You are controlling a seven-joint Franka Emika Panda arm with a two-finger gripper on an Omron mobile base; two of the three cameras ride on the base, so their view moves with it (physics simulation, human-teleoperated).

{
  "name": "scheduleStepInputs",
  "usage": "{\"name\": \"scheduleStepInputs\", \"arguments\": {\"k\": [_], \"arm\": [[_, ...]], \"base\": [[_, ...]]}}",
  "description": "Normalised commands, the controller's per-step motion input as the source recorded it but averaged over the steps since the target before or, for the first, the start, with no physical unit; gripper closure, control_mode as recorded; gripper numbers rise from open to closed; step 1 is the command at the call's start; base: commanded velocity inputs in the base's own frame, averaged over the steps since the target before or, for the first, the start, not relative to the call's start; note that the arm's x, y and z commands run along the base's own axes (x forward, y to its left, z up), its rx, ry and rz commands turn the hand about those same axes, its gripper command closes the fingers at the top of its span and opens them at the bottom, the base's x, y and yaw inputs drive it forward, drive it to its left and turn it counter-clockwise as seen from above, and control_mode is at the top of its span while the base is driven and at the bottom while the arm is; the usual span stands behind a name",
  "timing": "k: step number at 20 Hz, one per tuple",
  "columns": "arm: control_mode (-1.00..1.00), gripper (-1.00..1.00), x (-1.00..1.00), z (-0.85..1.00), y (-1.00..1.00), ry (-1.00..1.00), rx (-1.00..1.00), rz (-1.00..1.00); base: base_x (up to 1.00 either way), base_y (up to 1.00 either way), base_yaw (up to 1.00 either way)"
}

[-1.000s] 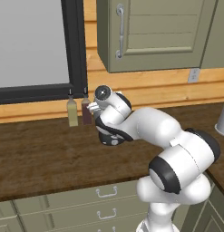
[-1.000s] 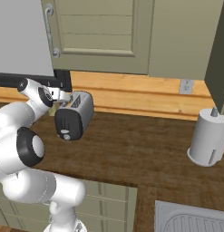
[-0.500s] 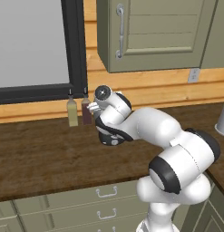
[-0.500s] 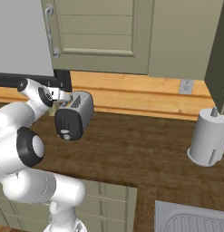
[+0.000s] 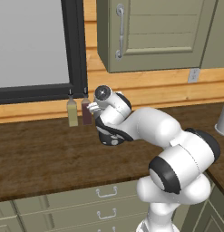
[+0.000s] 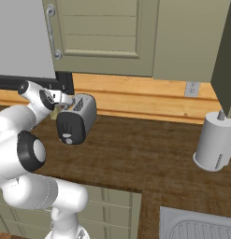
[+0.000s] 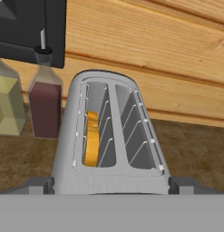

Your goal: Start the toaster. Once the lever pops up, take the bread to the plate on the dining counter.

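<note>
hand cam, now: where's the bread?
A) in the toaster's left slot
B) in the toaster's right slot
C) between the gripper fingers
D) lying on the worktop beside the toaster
A: in the hand view the yellow-tan edge of the bread sits down inside the left slot of the toaster, while the right slot shows only bare wire guides.

even, bright rendered light with no glare; soft shadows on the tabletop (image 6: 149,154); everything sharp, no blur or edge distortion.
</note>
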Motion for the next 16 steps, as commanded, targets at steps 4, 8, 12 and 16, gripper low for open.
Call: {"name": "scheduleStepInputs", "arguments": {"k": [4, 8, 12, 16], "arm": [[-1.00, -1.00, 0.00, 0.00, 0.00, 0.00, 0.00, 0.00], [-1.00, -1.00, 0.00, 0.00, 0.00, 0.00, 0.00, 0.00], [-1.00, -1.00, 0.00, 0.00, 0.00, 0.00, 0.00, 0.00], [-1.00, -1.00, 0.00, 0.00, 0.00, 0.00, 0.00, 0.00]], "base": [[0.00, 0.00, 0.00], [0.00, 0.00, 0.00], [0.00, 0.00, 0.00], [0.00, 0.00, 0.00]]}}
